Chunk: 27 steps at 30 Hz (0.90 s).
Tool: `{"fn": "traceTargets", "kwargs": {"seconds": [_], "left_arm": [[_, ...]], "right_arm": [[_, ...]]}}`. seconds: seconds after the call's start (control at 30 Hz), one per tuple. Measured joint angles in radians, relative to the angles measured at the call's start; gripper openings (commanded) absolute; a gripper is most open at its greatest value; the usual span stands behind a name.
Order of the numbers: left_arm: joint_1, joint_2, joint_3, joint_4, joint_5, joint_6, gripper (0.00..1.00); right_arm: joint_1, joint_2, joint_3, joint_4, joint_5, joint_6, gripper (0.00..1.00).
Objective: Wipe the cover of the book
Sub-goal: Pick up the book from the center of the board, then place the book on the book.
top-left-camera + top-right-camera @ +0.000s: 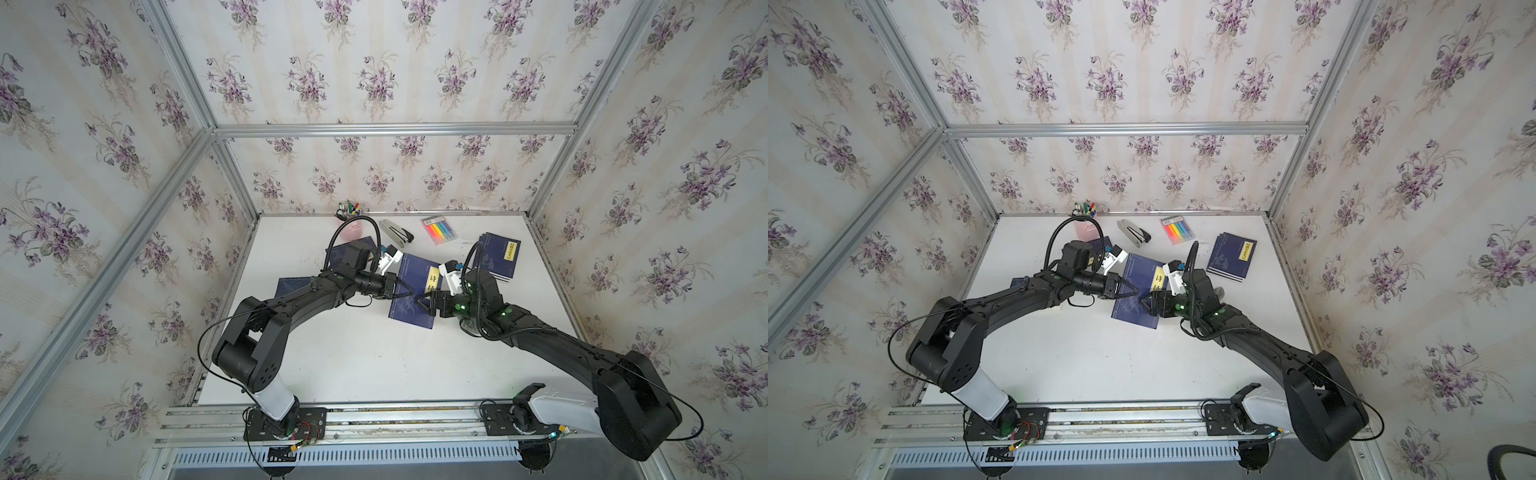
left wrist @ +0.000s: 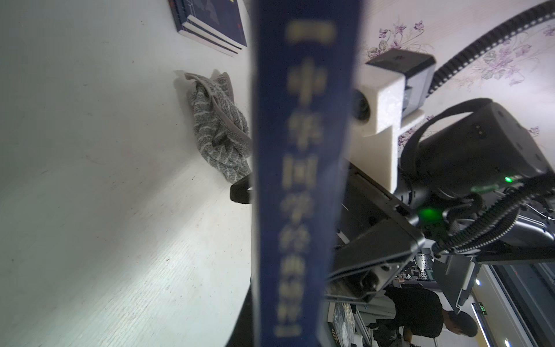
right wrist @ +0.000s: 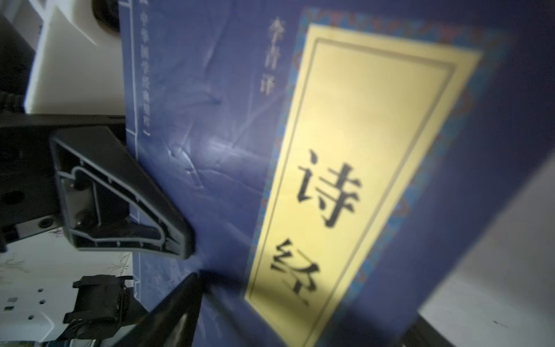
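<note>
Dark blue softcover book (image 2: pixel 300 180) fills the left wrist view spine-on, blurred, right at the lens. left gripper (image 1: pixel 409 293) is clamped on its spine edge. Right wrist view shows one left finger (image 3: pixel 120 195) pressed flat on the cover beside the yellow title panel (image 3: pixel 360 150), plus creases in the cover. Book is mid-table, lifted off the white tabletop (image 1: pixel 353 357), cover up, roughly level.

right gripper (image 1: pixel 423 301): jaws spread wide. Left wrist view has one finger under the book and one over it; can't tell if either touches. Both top views only show the two grippers tip to tip at the book.

Grey striped cloth (image 2: pixel 219 126) lies crumpled and loose on the table, just beside the right gripper's lower finger. Only the left wrist view shows it well; from above the right wrist covers most of it.

Room: wide open tabletop on the near side, toward the arm bases. Far side is crowded:
- stack of blue books (image 1: pixel 498 257) beyond the cloth, near the right edge
- pack of rainbow-coloured strips (image 1: pixel 439 229)
- grey-and-black stapler (image 1: pixel 397 235)
- pink pen cup (image 1: pixel 351 237) by the back wall

Two more blue books (image 1: pixel 291 286) lie partly under the left arm. Aluminium frame posts (image 1: pixel 232 174) and floral walls close three sides.
</note>
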Motion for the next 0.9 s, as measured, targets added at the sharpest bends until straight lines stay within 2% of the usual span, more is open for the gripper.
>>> {"fn": "traceTargets", "kwargs": {"seconds": [0.1,0.4,0.57,0.63,0.77,0.9], "left_arm": [[0.001,-0.011,-0.012,0.040,0.025,-0.006,0.00],[-0.001,0.003,-0.023,0.158,0.115,-0.071,0.00],[0.000,0.018,-0.021,0.180,0.113,-0.081,0.00],[0.000,0.023,-0.019,0.179,0.103,-0.081,0.00],[-0.001,0.027,-0.018,0.180,0.079,-0.084,0.00],[-0.002,0.032,-0.017,0.201,0.057,-0.101,0.00]], "right_arm": [[-0.013,-0.021,-0.014,0.027,-0.017,0.002,0.82],[-0.031,-0.116,-0.054,0.089,-0.094,0.026,0.62],[-0.033,-0.161,-0.053,0.087,-0.101,0.033,0.52],[-0.032,-0.175,-0.052,0.084,-0.100,0.034,0.45],[-0.032,-0.199,-0.052,0.083,-0.089,0.054,0.18],[-0.032,-0.201,-0.052,0.081,-0.056,0.079,0.06]]}}
